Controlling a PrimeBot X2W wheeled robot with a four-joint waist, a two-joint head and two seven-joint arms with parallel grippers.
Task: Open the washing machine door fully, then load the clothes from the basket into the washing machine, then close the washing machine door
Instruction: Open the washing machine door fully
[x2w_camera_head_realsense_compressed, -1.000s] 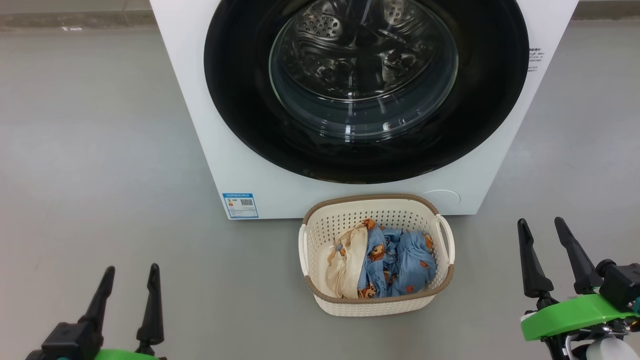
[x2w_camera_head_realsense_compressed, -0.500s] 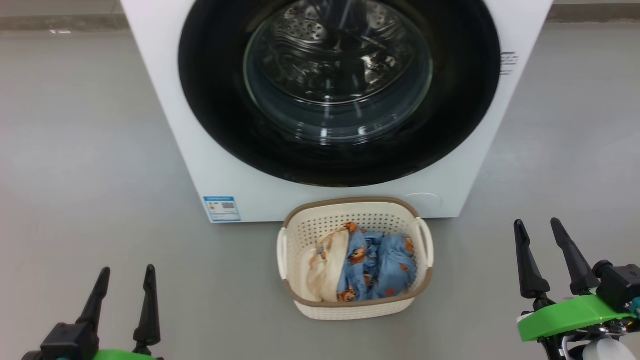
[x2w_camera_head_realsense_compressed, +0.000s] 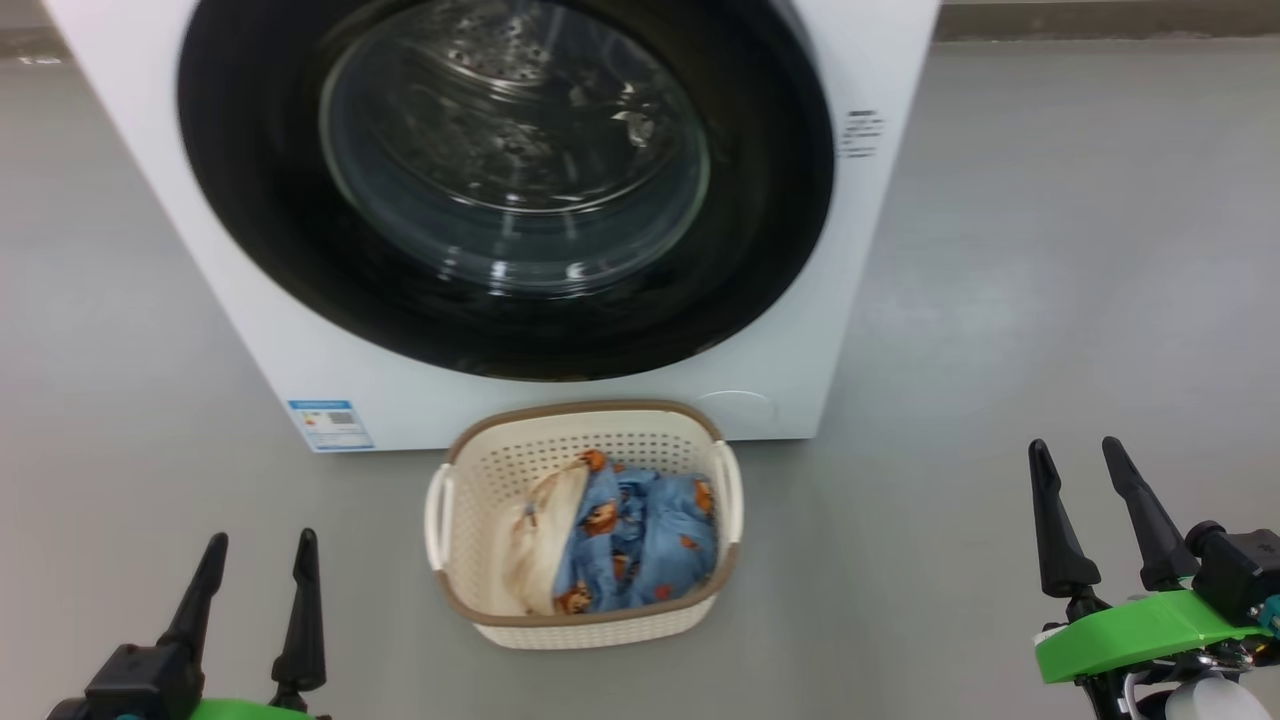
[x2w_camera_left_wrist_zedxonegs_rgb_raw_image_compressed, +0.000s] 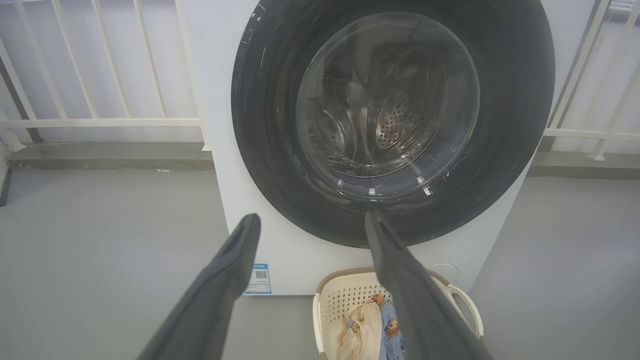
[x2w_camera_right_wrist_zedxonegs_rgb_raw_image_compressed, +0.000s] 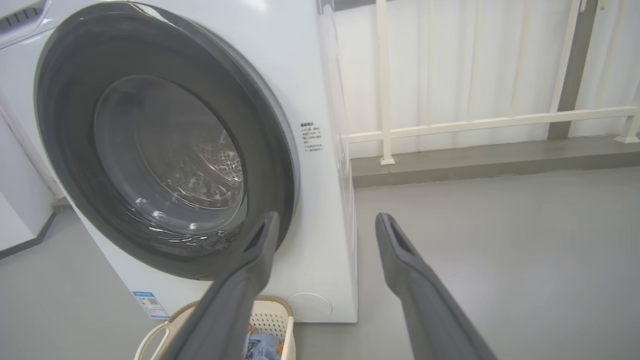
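Note:
The white washing machine (x2w_camera_head_realsense_compressed: 780, 330) stands ahead with its round black-rimmed door (x2w_camera_head_realsense_compressed: 270, 250) shut against its front; the steel drum shows through the glass. On the floor before it sits the cream basket (x2w_camera_head_realsense_compressed: 580, 425) holding the clothes (x2w_camera_head_realsense_compressed: 640, 535), blue bear-print fabric beside a cream piece. My left gripper (x2w_camera_head_realsense_compressed: 262, 541) is open at the lower left, well short of the basket. At the lower right my right gripper (x2w_camera_head_realsense_compressed: 1075, 448) is open too, nothing between its fingers. The door (x2w_camera_left_wrist_zedxonegs_rgb_raw_image_compressed: 265, 150) and basket (x2w_camera_left_wrist_zedxonegs_rgb_raw_image_compressed: 340, 300) appear in the left wrist view, and the door (x2w_camera_right_wrist_zedxonegs_rgb_raw_image_compressed: 65, 125) in the right wrist view.
Grey floor (x2w_camera_head_realsense_compressed: 1050, 250) spreads on both sides of the machine. A white railing (x2w_camera_right_wrist_zedxonegs_rgb_raw_image_compressed: 490, 120) on a low grey kerb runs behind it, with railing (x2w_camera_left_wrist_zedxonegs_rgb_raw_image_compressed: 100, 120) to its left as well. A blue-white label (x2w_camera_head_realsense_compressed: 330, 423) is low on the machine's front.
The whole head picture has shifted left, so the camera has turned right; machine and basket now sit left of centre. Both grippers keep their places and stay open.

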